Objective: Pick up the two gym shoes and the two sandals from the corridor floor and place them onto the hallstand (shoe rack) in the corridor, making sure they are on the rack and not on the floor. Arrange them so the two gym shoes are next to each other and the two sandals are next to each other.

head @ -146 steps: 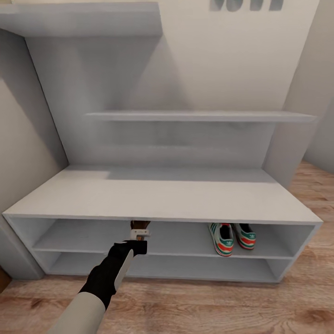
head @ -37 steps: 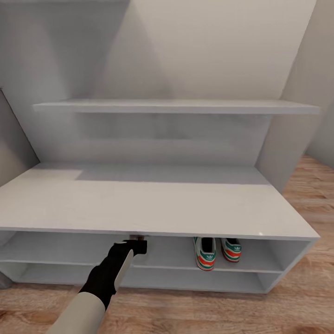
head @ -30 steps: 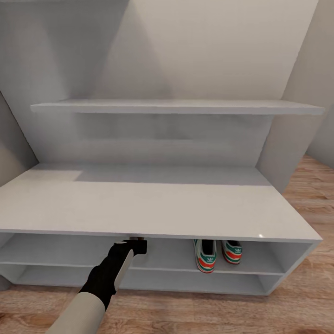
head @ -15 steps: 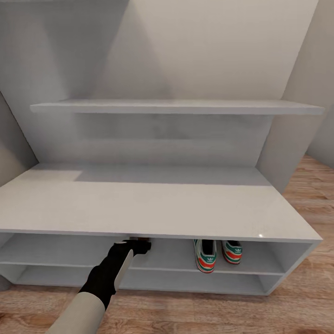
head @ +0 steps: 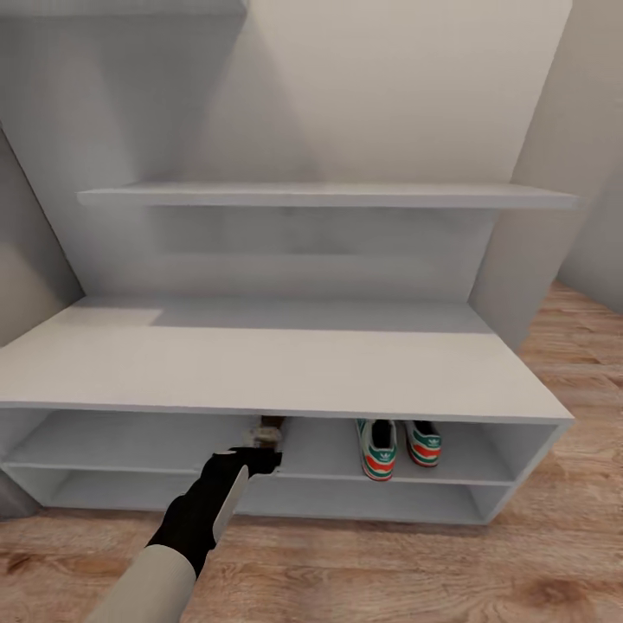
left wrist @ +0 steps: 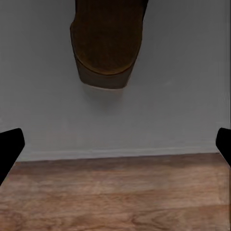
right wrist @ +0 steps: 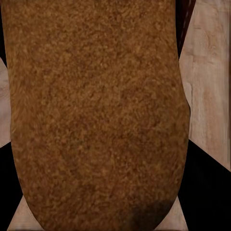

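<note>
**First sandal released on the shelf, second still to place**

We see our left gripper (head: 264, 452) at the front of the upper open shelf of the wide pale grey-white hallstand (head: 260, 368). Half a second ago its tip sat tucked under the bench top; now the view has pulled back a little and a dark brown leather sandal (head: 270, 427) shows just past the gripper, lying on that shelf. In the left wrist view the sandal (left wrist: 108, 43) rests clear of the gripper, whose black fingertips (left wrist: 9, 147) stand wide apart at the frame edges, holding nothing. We judge the first sandal delivered.

The pair of cream-white sneakers with green stripes and red-orange heels (head: 398, 446) sits side by side on the same shelf, well to the right.

In the right wrist view, the brown sole of a second sandal (right wrist: 96, 115) lies between the dark fingers of the right gripper (right wrist: 96, 202), over light wood-plank floor (right wrist: 207, 72); it looks clamped.
</note>
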